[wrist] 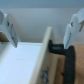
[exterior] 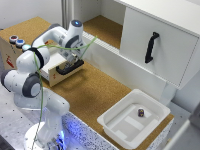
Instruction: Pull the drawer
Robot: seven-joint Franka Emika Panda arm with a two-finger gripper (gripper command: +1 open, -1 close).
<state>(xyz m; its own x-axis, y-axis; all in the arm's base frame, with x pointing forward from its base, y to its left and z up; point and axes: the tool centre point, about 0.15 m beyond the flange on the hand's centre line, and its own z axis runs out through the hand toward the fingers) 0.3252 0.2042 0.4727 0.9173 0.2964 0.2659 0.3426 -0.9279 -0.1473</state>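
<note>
The drawer [wrist: 22, 62] sits in the wooden box [exterior: 11, 50] at the exterior view's left, on the cork worktop [exterior: 95, 92], and appears partly drawn out. Its black handle [wrist: 67, 52] projects from the front panel, giving the pull point. The pincer [exterior: 70, 64] is open, one finger [wrist: 74, 27] beside the handle and the other over the drawer interior, straddling the front panel, presumably to hook and draw it outward.

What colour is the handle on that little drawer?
Black. The handle on the pale-wood drawer shows best in the wrist view.
</note>
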